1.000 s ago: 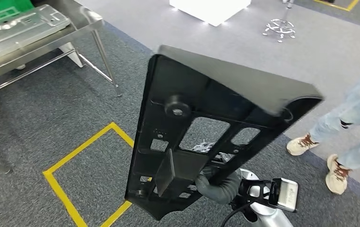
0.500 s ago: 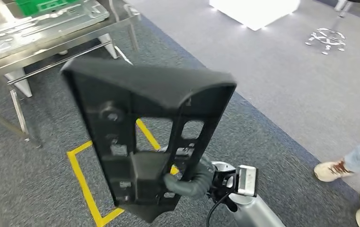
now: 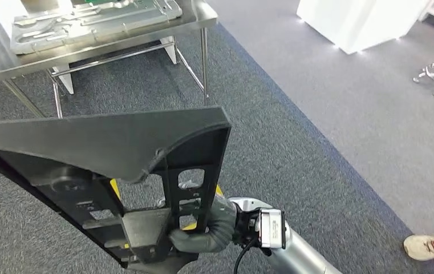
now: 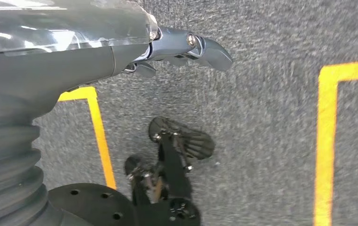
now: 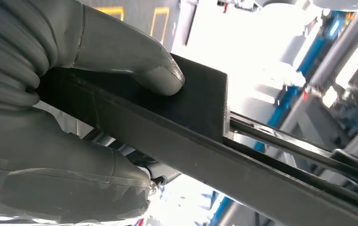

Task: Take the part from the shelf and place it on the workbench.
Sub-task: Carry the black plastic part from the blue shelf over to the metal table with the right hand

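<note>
Swinging left since a second ago, the head camera now has the steel worktop (image 3: 97, 43) nearer the middle, and the one black plastic part (image 3: 112, 171) reaches across the lower left where it stood at centre before. One right hand (image 3: 203, 231) holds that part by a long side edge near its lower end, thumb (image 5: 134, 59) pressed on top and fingers (image 5: 64, 160) clamped beneath. One left hand (image 4: 120, 52) hangs over the carpet, its fingers (image 4: 200, 44) slightly curled around nothing. Grey carpet (image 3: 294, 154) with yellow floor tape (image 4: 325, 141) gives way to smoother pale flooring (image 3: 374, 103). One embossed metal panel (image 3: 89, 20) lies on the worktop. Part's long axis rises from the hand toward the upper left, broad end up.
</note>
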You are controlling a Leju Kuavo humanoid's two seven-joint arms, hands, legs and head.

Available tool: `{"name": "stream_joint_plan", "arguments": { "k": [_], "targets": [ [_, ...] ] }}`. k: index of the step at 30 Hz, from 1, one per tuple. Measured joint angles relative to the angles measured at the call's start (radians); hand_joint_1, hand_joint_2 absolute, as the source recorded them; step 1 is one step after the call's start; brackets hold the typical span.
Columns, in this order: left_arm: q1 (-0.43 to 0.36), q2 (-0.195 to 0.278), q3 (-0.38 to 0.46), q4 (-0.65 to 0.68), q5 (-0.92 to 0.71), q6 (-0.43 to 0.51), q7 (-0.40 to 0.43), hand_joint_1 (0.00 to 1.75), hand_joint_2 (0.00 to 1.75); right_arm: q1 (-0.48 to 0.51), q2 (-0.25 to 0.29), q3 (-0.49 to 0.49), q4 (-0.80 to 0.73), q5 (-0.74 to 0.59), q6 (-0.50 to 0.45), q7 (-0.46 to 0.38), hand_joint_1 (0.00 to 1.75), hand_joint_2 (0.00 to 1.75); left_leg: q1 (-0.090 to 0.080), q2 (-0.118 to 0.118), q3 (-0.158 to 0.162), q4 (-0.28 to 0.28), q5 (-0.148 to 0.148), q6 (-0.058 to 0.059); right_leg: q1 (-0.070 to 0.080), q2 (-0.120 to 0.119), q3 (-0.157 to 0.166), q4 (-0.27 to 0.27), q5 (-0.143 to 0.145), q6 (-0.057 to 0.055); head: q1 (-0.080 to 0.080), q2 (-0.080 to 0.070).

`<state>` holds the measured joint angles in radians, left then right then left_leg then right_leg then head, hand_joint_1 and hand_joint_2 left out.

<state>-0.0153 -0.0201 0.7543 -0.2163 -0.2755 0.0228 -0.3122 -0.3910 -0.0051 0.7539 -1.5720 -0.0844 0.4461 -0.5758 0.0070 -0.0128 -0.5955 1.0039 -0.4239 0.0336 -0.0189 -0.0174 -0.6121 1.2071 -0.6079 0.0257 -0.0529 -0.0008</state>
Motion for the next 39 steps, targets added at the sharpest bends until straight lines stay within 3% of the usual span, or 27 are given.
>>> {"name": "stream_joint_plan", "arguments": {
  "k": [1, 2, 3, 5, 7, 9, 10, 11, 13, 15, 17, 18, 20, 22, 23, 24, 26, 27, 29, 30, 32, 33, 34, 35, 37, 39],
  "targets": [
    [-0.003, -0.001, 0.003, 0.0, 0.001, -0.007, 0.0, 0.0, 1.75, -0.001, 0.0, 0.007, 0.005, -0.002, -0.002, 0.005, 1.64, 1.75, -0.001, -0.013, 0.0, 0.0, -0.001, 0.002, 0.0, 0.01, -0.04, 0.063, -0.02, 0.001, 0.001, 0.0],
    [-0.004, -0.002, 0.007, 0.0, 0.004, -0.014, 0.001, 0.0, 1.75, -0.002, 0.0, 0.013, 0.01, -0.004, -0.005, 0.01, 1.64, 1.75, -0.001, -0.027, 0.0, 0.001, -0.002, 0.003, 0.0, 0.014, -0.069, 0.101, -0.022, 0.001, 0.001, 0.0],
    [-0.005, -0.003, 0.011, 0.0, 0.007, -0.023, 0.002, 0.0, 1.75, -0.003, 0.0, 0.019, 0.016, -0.008, -0.01, 0.014, 1.64, 1.75, -0.002, -0.042, 0.001, 0.002, -0.003, 0.002, 0.0, 0.016, -0.08, 0.101, -0.003, 0.0, 0.001, 0.0],
    [-0.007, -0.005, 0.019, 0.0, 0.011, -0.039, 0.003, 0.0, 1.75, -0.01, 0.0, 0.026, 0.023, -0.015, -0.016, 0.017, 1.64, 1.75, -0.002, -0.072, 0.006, 0.006, -0.008, -0.001, 0.0, 0.031, -0.046, -0.008, 0.084, -0.006, 0.002, 0.0],
    [-0.009, -0.009, 0.023, 0.0, 0.01, -0.052, 0.003, 0.0, 1.75, -0.019, 0.0, 0.029, 0.029, -0.021, -0.02, 0.018, 1.64, 1.75, -0.004, -0.096, 0.004, 0.014, -0.014, -0.009, 0.0, 0.068, 0.001, -0.131, 0.141, -0.014, 0.001, 0.0],
    [-0.009, -0.012, 0.026, 0.0, 0.006, -0.062, 0.004, 0.0, 1.75, -0.024, 0.0, 0.03, 0.033, -0.025, -0.025, 0.019, 1.64, 1.75, -0.001, -0.115, -0.003, 0.017, -0.017, -0.021, 0.003, 0.082, 0.016, -0.171, 0.145, -0.018, 0.001, 0.0],
    [-0.009, -0.012, 0.027, 0.0, 0.004, -0.065, 0.004, 0.0, 1.75, -0.026, 0.0, 0.03, 0.035, -0.026, -0.027, 0.02, 1.64, 1.75, 0.001, -0.125, -0.006, 0.015, -0.017, -0.027, 0.004, 0.072, 0.017, -0.174, 0.146, -0.021, 0.002, 0.0],
    [-0.007, -0.012, 0.029, 0.0, 0.002, -0.067, 0.005, 0.0, 1.75, -0.028, 0.001, 0.031, 0.037, -0.028, -0.029, 0.02, 1.64, 1.75, 0.003, -0.121, -0.006, 0.016, -0.018, -0.032, 0.003, 0.062, 0.022, -0.18, 0.147, -0.026, 0.002, 0.0],
    [-0.007, -0.012, 0.03, 0.0, -0.001, -0.069, 0.005, 0.0, 1.75, -0.031, 0.004, 0.031, 0.04, -0.031, -0.031, 0.02, 1.64, 1.75, 0.002, -0.07, -0.024, 0.053, -0.041, -0.043, -0.002, 0.038, 0.036, -0.194, 0.149, -0.037, -0.002, 0.0],
    [-0.012, -0.012, 0.032, 0.0, -0.004, -0.071, 0.005, 0.0, 1.75, -0.03, 0.005, 0.032, 0.044, -0.032, -0.032, 0.02, 1.64, 1.75, 0.004, -0.009, -0.08, 0.162, -0.093, -0.055, -0.002, 0.012, 0.048, -0.2, 0.144, -0.044, -0.005, 0.0],
    [-0.015, -0.012, 0.032, 0.0, -0.007, -0.071, 0.005, 0.0, 1.75, -0.028, 0.005, 0.032, 0.051, -0.033, -0.032, 0.02, 1.64, 1.75, 0.011, 0.005, -0.142, 0.268, -0.126, -0.065, -0.002, -0.016, 0.055, -0.2, 0.136, -0.043, -0.005, 0.0],
    [-0.014, -0.012, 0.033, 0.0, -0.007, -0.071, 0.005, 0.0, 1.75, -0.027, 0.005, 0.032, 0.055, -0.033, -0.032, 0.02, 1.64, 1.75, 0.014, 0.007, -0.153, 0.279, -0.117, -0.069, -0.003, -0.028, 0.059, -0.2, 0.131, -0.041, -0.005, 0.0],
    [-0.011, -0.011, 0.033, 0.0, -0.009, -0.071, 0.004, 0.0, 1.75, -0.026, 0.005, 0.032, 0.06, -0.033, -0.033, 0.017, 1.64, 1.75, 0.019, 0.021, -0.112, 0.187, -0.05, -0.074, -0.006, -0.051, 0.071, -0.198, 0.12, -0.034, -0.005, 0.0],
    [-0.011, -0.01, 0.033, 0.0, -0.01, -0.071, 0.004, 0.0, 1.75, -0.027, 0.005, 0.032, 0.064, -0.033, -0.033, 0.013, 1.64, 1.75, 0.015, 0.052, -0.05, 0.062, 0.002, -0.068, -0.004, -0.071, 0.084, -0.196, 0.107, -0.022, -0.005, 0.0],
    [-0.012, -0.01, 0.033, 0.0, -0.01, -0.072, 0.003, 0.0, 1.75, -0.028, 0.005, 0.033, 0.064, -0.033, -0.033, 0.012, 1.64, 1.75, 0.011, 0.061, -0.034, 0.03, 0.009, -0.06, -0.002, -0.079, 0.088, -0.195, 0.102, -0.016, -0.005, 0.0],
    [-0.013, -0.01, 0.033, 0.0, -0.01, -0.073, 0.003, 0.0, 1.75, -0.028, 0.005, 0.033, 0.065, -0.032, -0.033, 0.01, 1.64, 1.75, 0.007, 0.062, -0.031, 0.021, 0.005, -0.051, 0.001, -0.086, 0.091, -0.196, 0.099, -0.009, -0.004, 0.0],
    [-0.012, -0.009, 0.034, 0.0, -0.011, -0.075, 0.001, 0.0, 1.75, -0.028, 0.006, 0.033, 0.065, -0.032, -0.033, 0.01, 1.64, 1.75, 0.006, 0.042, -0.032, 0.02, 0.003, -0.035, 0.002, -0.099, 0.099, -0.201, 0.093, 0.003, -0.004, 0.0],
    [-0.01, -0.009, 0.034, 0.0, -0.012, -0.076, 0.0, 0.0, 1.75, -0.028, 0.007, 0.033, 0.065, -0.031, -0.033, 0.01, 1.64, 1.75, 0.008, 0.032, -0.028, 0.017, 0.002, -0.028, 0.0, -0.089, 0.101, -0.195, 0.086, 0.008, -0.003, 0.0],
    [-0.011, -0.008, 0.034, 0.0, -0.015, -0.081, -0.004, 0.0, 1.75, -0.028, 0.008, 0.033, 0.065, -0.031, -0.032, 0.006, 1.64, 1.75, 0.012, 0.011, -0.018, 0.01, 0.002, -0.015, -0.004, -0.041, 0.074, -0.126, 0.044, 0.014, -0.002, 0.0],
    [-0.012, -0.008, 0.034, 0.0, -0.016, -0.083, -0.007, 0.0, 1.75, -0.026, 0.007, 0.033, 0.066, -0.031, -0.032, 0.002, 1.64, 1.75, 0.011, 0.001, -0.016, 0.009, 0.002, -0.011, -0.004, -0.012, 0.039, -0.058, 0.013, 0.013, -0.002, 0.0],
    [-0.015, -0.008, 0.034, 0.0, -0.018, -0.086, -0.012, 0.0, 1.75, -0.019, 0.004, 0.033, 0.069, -0.03, -0.031, -0.004, 1.64, 1.75, 0.007, -0.018, -0.015, 0.01, -0.001, -0.004, -0.001, 0.011, -0.044, 0.075, -0.029, 0.01, -0.001, 0.0],
    [-0.014, -0.008, 0.034, 0.0, -0.018, -0.087, -0.014, 0.0, 1.75, -0.016, 0.003, 0.033, 0.071, -0.03, -0.031, -0.005, 1.64, 1.75, 0.004, -0.027, -0.014, 0.01, -0.003, -0.002, 0.001, 0.014, -0.071, 0.104, -0.023, 0.007, -0.001, 0.0],
    [-0.013, -0.008, 0.035, 0.0, -0.019, -0.089, -0.016, 0.0, 1.75, -0.014, 0.002, 0.033, 0.072, -0.029, -0.03, -0.006, 1.64, 1.75, 0.001, -0.036, -0.01, 0.011, -0.005, -0.001, 0.003, 0.016, -0.076, 0.091, 0.005, 0.002, -0.001, 0.0],
    [-0.012, -0.008, 0.035, 0.0, -0.02, -0.091, -0.018, 0.0, 1.75, -0.013, 0.002, 0.033, 0.073, -0.028, -0.029, -0.006, 1.64, 1.75, -0.002, -0.043, -0.007, 0.012, -0.007, 0.0, 0.005, 0.017, -0.066, 0.048, 0.044, -0.005, -0.001, 0.0],
    [-0.01, -0.01, 0.035, 0.0, -0.024, -0.097, -0.022, 0.0, 1.75, -0.014, 0.002, 0.033, 0.073, -0.021, -0.029, -0.006, 1.64, 1.75, -0.007, -0.054, -0.001, 0.014, -0.013, -0.003, 0.012, 0.026, -0.017, -0.092, 0.125, -0.022, -0.002, 0.0],
    [-0.011, -0.011, 0.036, 0.0, -0.027, -0.103, -0.027, 0.0, 1.75, -0.015, 0.002, 0.033, 0.073, -0.014, -0.03, -0.005, 1.64, 1.75, -0.008, -0.061, -0.002, 0.014, -0.017, -0.011, 0.017, 0.033, 0.011, -0.172, 0.153, -0.033, -0.002, 0.0]
  ]
}}
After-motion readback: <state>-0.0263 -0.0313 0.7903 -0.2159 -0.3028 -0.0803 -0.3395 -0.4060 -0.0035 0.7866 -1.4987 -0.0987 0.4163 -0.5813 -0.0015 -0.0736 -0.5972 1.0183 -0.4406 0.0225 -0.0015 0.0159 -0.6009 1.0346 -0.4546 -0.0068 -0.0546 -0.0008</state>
